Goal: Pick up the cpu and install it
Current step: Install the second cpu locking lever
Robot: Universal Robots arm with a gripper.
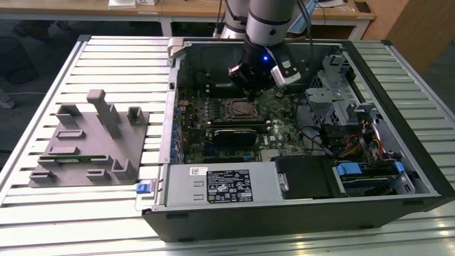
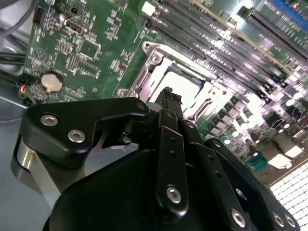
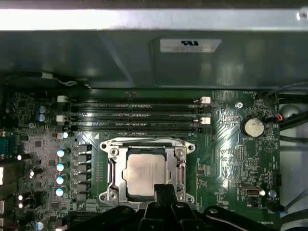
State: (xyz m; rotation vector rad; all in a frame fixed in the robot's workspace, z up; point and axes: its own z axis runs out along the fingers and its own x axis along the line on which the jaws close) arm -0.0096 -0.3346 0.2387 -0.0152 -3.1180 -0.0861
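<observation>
Directly beneath the black gripper (image 3: pixel 163 191), which is shut, the silvery square metal-topped cpu (image 3: pixel 144 173) sits in its socket.

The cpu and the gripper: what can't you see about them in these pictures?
- Cpu: in the first wrist view the gripper covers its near edge; in the second wrist view the gripper hides most of it.
- Fingers: packed together in both wrist views, so the gripper is shut.
- Exterior view: the gripper tip is in view, but small and dark.
</observation>
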